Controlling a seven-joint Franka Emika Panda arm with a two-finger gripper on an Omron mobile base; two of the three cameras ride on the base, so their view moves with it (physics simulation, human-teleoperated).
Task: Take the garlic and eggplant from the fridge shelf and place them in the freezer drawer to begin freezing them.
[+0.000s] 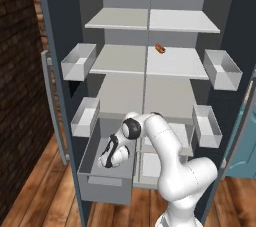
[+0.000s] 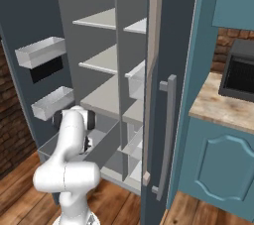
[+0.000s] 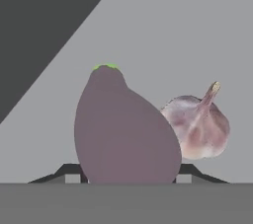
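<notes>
I hold the gripper (image 1: 107,158) low in the drawer (image 1: 102,189), fingers clamping the eggplant (image 3: 123,129) beside the garlic (image 3: 197,127); I judge opening gently lands it clear.

A rendered home kitchen is shown. An open fridge (image 1: 150,71) with pale shelves (image 1: 177,63) and door bins (image 1: 79,61) is set on a wooden plank floor (image 1: 35,186), with a brick wall (image 1: 17,61) at left and teal cabinets (image 2: 218,164) under a wooden counter (image 2: 225,107) at right.
</notes>
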